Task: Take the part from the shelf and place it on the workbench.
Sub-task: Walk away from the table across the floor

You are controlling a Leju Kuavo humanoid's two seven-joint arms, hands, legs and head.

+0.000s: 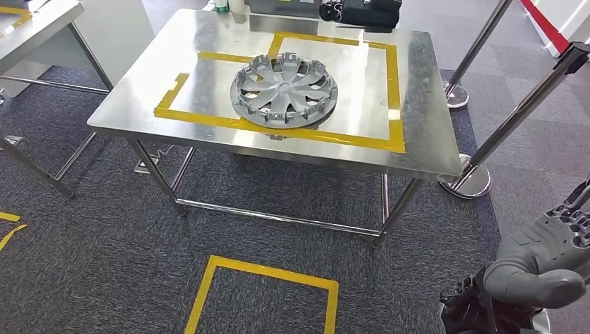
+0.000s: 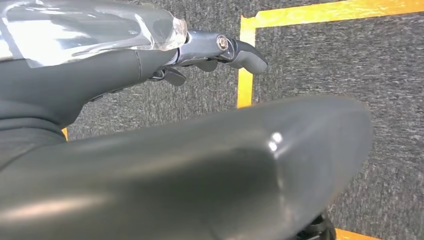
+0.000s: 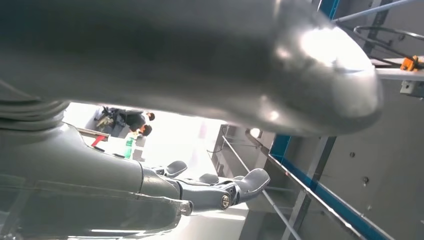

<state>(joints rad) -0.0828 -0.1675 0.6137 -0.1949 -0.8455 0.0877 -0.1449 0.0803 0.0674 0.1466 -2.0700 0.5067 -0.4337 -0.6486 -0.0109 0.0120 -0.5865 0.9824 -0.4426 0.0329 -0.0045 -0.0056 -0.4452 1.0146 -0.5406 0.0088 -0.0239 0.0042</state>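
Silver plastic wheel cover [image 1: 284, 91] lies flat, mid steel workbench [image 1: 424, 83], inside yellow tape outline [image 1: 393, 76]. Left hand [image 2: 150, 65] & right hand [image 3: 200, 192]: fingers apart, holding nothing.

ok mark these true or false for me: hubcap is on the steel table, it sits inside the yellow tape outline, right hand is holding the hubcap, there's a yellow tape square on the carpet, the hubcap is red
1. The hubcap lies on the steel table: true.
2. It sits inside the yellow tape outline: true.
3. The right hand holds the hubcap: false; the hand is low beside the table, apart from it, nothing in its fingers.
4. A yellow tape square marks the carpet: true.
5. The hubcap is red: false; it is silver-grey.
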